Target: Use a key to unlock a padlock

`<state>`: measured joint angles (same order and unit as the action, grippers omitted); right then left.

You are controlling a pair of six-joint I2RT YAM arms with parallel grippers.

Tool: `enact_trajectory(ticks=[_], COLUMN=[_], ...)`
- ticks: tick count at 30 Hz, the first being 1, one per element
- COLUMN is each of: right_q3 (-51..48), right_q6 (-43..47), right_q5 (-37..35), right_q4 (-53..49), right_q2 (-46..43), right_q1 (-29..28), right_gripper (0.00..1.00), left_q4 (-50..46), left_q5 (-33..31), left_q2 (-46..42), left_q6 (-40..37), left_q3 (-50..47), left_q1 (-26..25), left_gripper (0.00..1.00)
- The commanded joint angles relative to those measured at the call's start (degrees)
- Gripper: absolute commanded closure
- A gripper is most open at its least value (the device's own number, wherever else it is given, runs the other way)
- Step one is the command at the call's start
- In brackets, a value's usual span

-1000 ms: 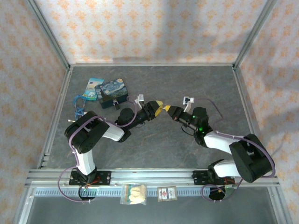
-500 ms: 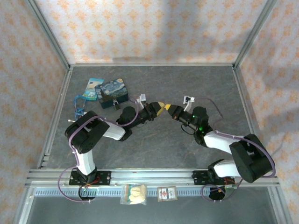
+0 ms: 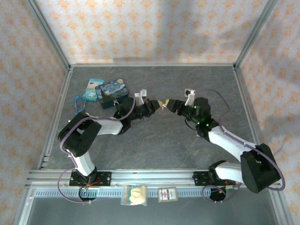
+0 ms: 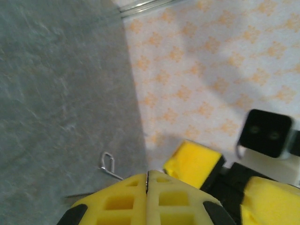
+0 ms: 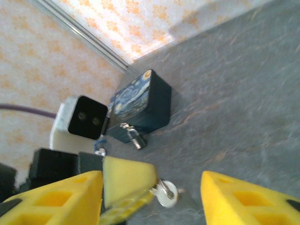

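The padlock (image 5: 133, 138) sits against the near face of the blue painted tin (image 5: 140, 105), shackle uppermost, at the back left of the table (image 3: 187, 140). The key (image 5: 164, 192) is off the table, pinched in the left gripper (image 4: 147, 182), whose yellow fingers are pressed fully together. It pokes out past their tips roughly in line with them, though which end is outward I cannot tell. The right gripper (image 3: 168, 103) faces it tip to tip, its fingers spread wide to either side of the key and gripping nothing. In the overhead view the lock lies to the left of the key, behind the left gripper's tips and beside that arm's wrist. The left arm is the nearer one and, I judge, must turn back towards it. I count one padlock, one key, one tin.
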<state>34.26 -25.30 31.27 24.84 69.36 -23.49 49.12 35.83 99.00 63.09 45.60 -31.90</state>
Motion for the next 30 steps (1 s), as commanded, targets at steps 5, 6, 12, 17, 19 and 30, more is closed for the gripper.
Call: enact_trajectory(ticks=[5, 6, 12, 17, 19, 30], right_q3=[4.5, 4.5, 4.4, 3.0, 2.6, 2.0], right_q6=[10.6, 11.1, 11.3, 7.9, 7.1, 7.4], right_q5=[11.5, 14.1, 21.1, 25.7, 26.4, 34.6], right_q4=[-8.8, -7.4, -1.4, 5.3, 7.1, 9.7], right_q2=[2.1, 2.2, 2.3, 3.5, 3.9, 7.8], right_q1=[4.8, 5.0, 5.4, 5.5, 5.6, 6.1], right_gripper=[0.42, 0.44, 0.49, 0.55, 0.56, 0.60], left_q4=[-43.3, -48.3, -76.1, -76.0, -75.1, -68.4], left_q5=[8.3, 8.5, 1.5, 3.7, 6.1, 19.6], left_q2=[-3.3, -3.0, -0.1, -1.7, -2.3, -5.4], left_q6=[-34.7, -39.1, -58.1, -61.9, -62.9, -61.5], left_q3=[17.3, 19.9, 34.5, 34.9, 34.5, 30.4], left_q1=[1.9, 1.9, 1.8, 1.9, 1.9, 3.2], left_gripper=[1.00, 1.00, 1.00, 1.00, 1.00, 1.00])
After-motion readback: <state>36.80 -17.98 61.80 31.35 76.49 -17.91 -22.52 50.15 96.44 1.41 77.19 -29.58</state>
